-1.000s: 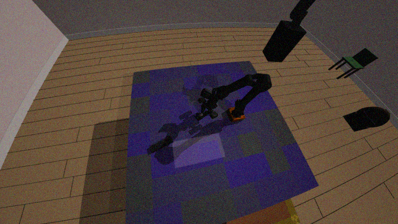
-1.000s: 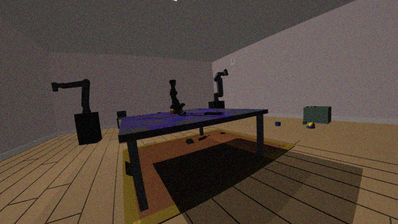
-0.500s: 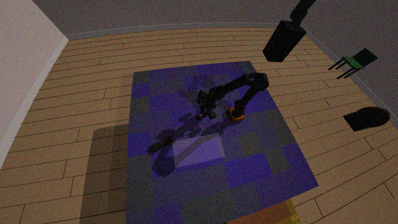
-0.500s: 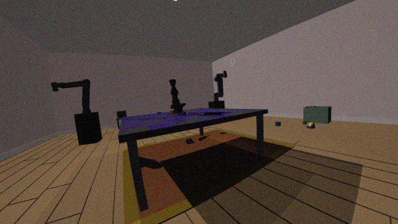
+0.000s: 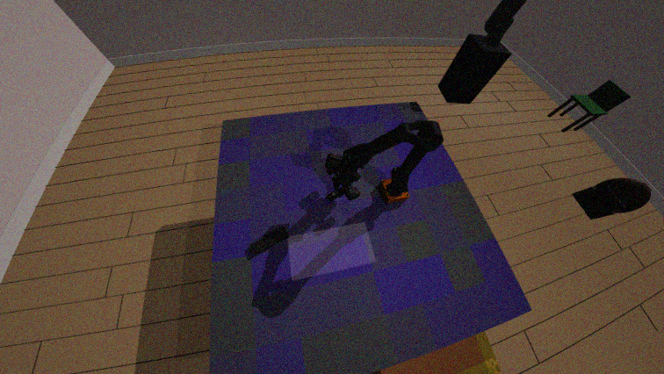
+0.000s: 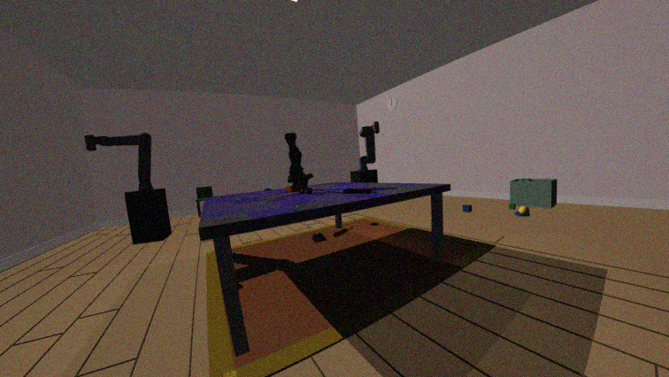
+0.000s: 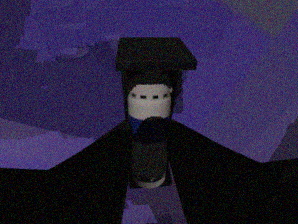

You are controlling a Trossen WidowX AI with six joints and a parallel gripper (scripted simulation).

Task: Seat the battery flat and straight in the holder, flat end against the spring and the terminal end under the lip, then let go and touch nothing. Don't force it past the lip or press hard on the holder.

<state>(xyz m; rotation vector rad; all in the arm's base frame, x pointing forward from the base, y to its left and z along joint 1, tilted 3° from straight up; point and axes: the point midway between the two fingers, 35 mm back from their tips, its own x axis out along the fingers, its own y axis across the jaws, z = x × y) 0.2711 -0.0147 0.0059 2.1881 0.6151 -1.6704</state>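
Observation:
The battery lies lengthwise in the wrist view, with a white section with dark dashes, a blue band, a dark grey body and a pale rim at the near end. My gripper is shut on it around its middle, low over the table. The dark holder shows as a raised block beyond the battery's far end, with dark sides running down beside the battery. The battery looks in line with the holder. Whether its far end is under the lip, and how flat it lies, I cannot tell; the spring is not distinguishable.
The table has a blue and grey patchwork top. A long dark object lies on it, apart from my gripper. My arm's base stands by an orange piece. Other arms on dark pedestals stand off the table.

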